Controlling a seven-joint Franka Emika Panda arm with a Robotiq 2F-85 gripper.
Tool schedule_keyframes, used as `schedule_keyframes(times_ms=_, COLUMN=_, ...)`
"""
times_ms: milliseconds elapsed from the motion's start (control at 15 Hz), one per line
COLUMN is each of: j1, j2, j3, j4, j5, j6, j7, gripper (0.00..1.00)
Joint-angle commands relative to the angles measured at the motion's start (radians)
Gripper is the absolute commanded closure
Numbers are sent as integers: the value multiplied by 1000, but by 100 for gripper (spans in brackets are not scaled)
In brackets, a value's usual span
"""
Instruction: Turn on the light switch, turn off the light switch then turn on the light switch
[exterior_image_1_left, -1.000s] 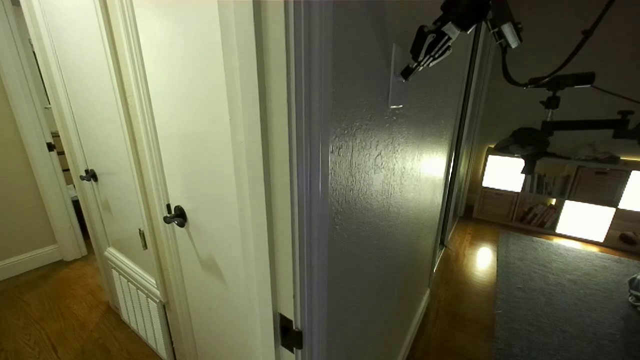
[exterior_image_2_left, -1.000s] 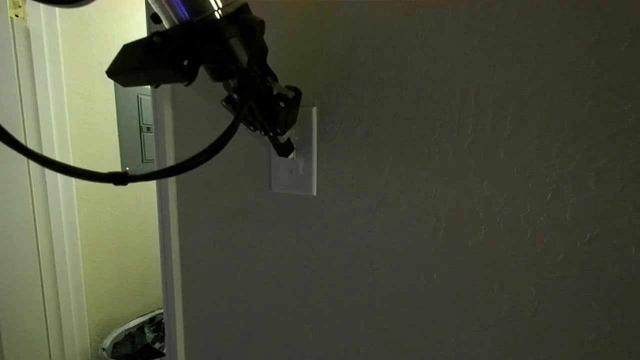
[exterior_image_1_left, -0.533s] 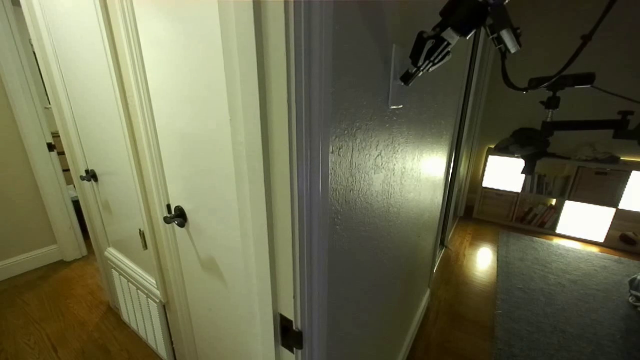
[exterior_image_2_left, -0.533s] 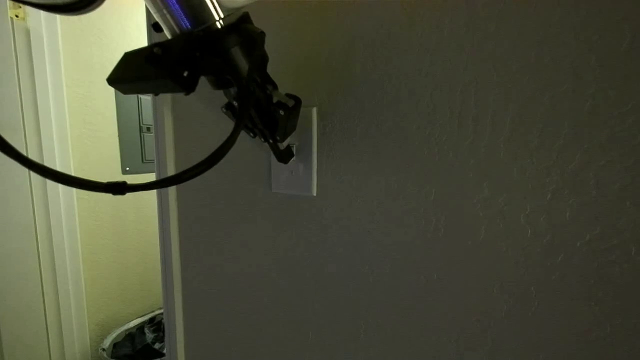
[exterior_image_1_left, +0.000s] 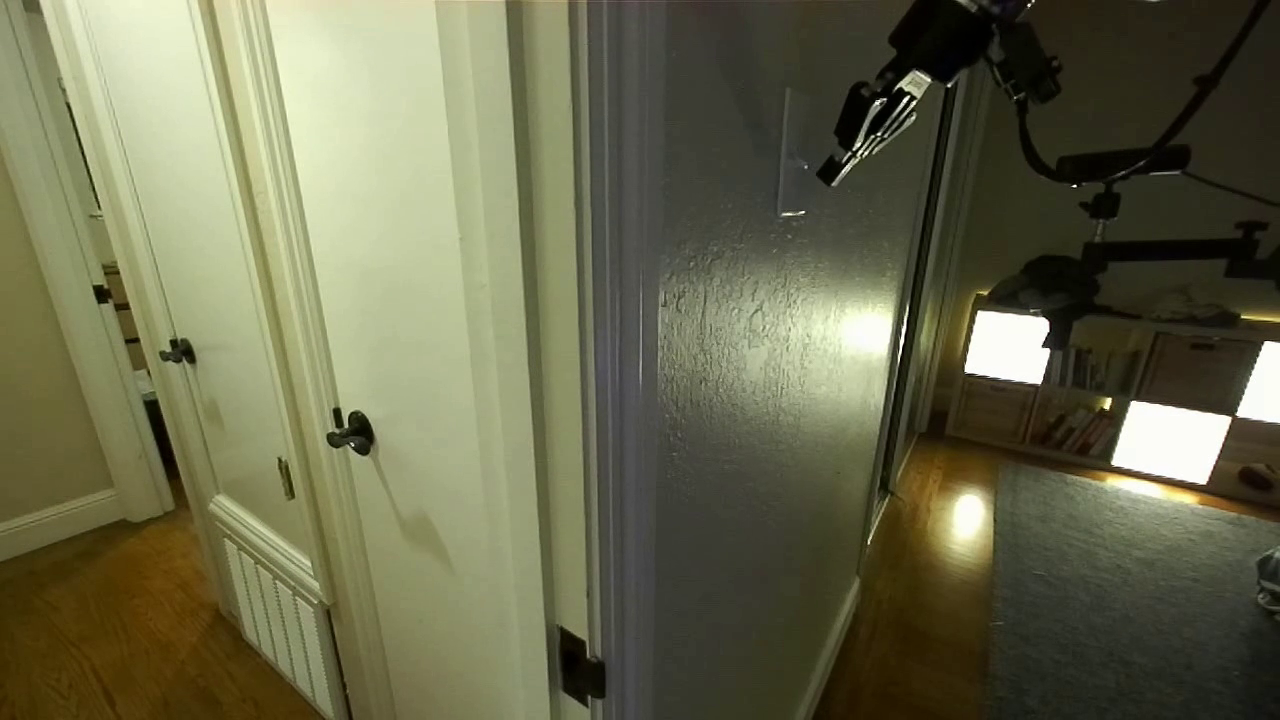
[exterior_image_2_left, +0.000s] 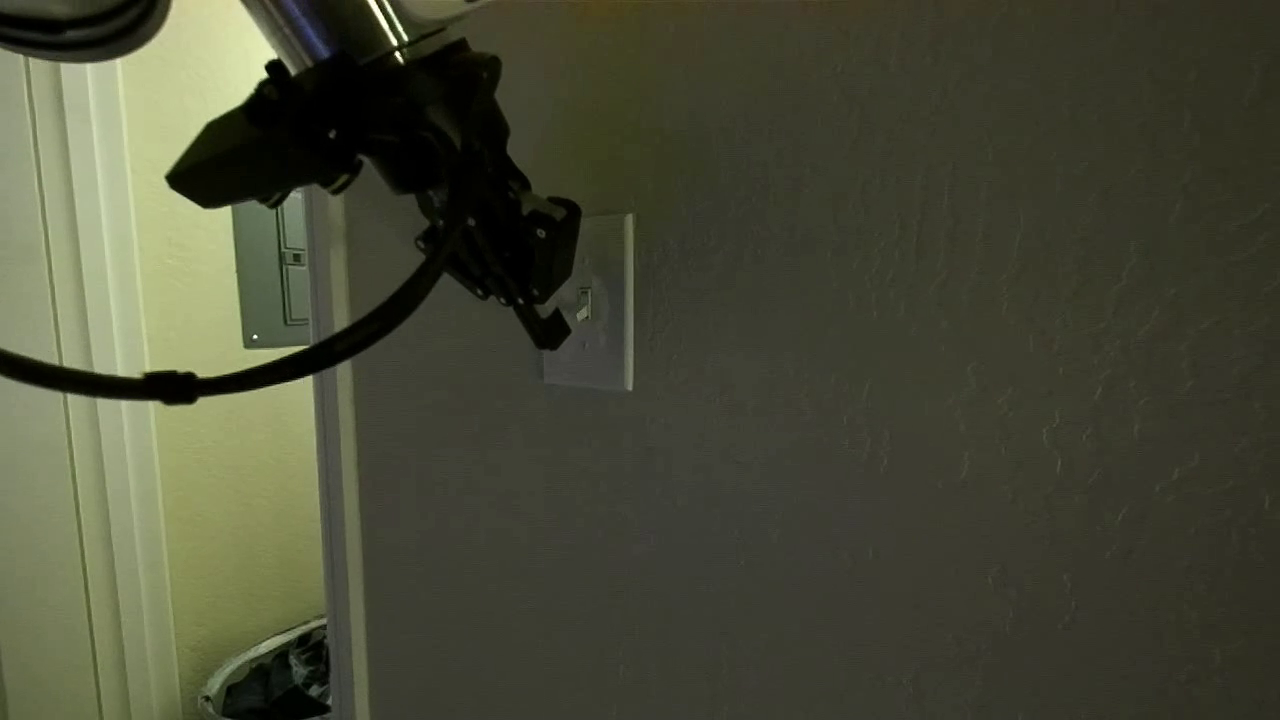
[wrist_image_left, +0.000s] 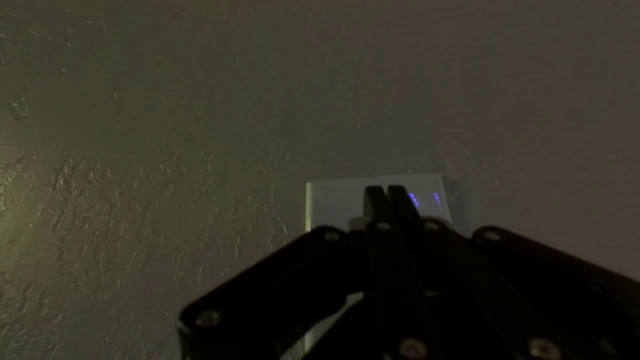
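The light switch is a pale upright wall plate, seen in both exterior views (exterior_image_1_left: 788, 190) (exterior_image_2_left: 608, 350) and in the wrist view (wrist_image_left: 332, 197). Its small toggle (exterior_image_2_left: 584, 304) shows in an exterior view and points downward. My black gripper (exterior_image_2_left: 545, 330) has its fingertips in front of the plate, a little off the wall and apart from the toggle. In an exterior view a gap shows between the fingertips (exterior_image_1_left: 831, 172) and the plate. In the wrist view the fingertips (wrist_image_left: 386, 190) lie side by side, shut on nothing, and the gripper hides the toggle and lower plate.
A door frame (exterior_image_1_left: 625, 400) edges the textured wall (exterior_image_2_left: 900, 450). White doors with black handles (exterior_image_1_left: 350, 432) stand beyond it. A dark cable (exterior_image_2_left: 170, 387) hangs from the arm. A camera on a stand (exterior_image_1_left: 1125, 160) and a lit shelf (exterior_image_1_left: 1170, 440) are farther back.
My gripper has moved down along the plate and then back from the wall. The toggle, hidden behind the fingertips at first, now shows pointing down. The room stays dim.
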Motion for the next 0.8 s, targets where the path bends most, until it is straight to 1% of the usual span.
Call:
schedule_keyframes(times_ms=0, j1=-1, j2=-58, j3=-2, j4=-63, j5=-36, j6=-22, j7=39, gripper=94)
schedule_keyframes(times_ms=467, j1=1, j2=-25, j3=-15, j4=-40, j5=-2, j6=10, j7=18, gripper=94)
schedule_keyframes(times_ms=733, j1=2, j2=-10, j3=-18, j4=-25, j5=63, j6=24, j7=-15, gripper=94)
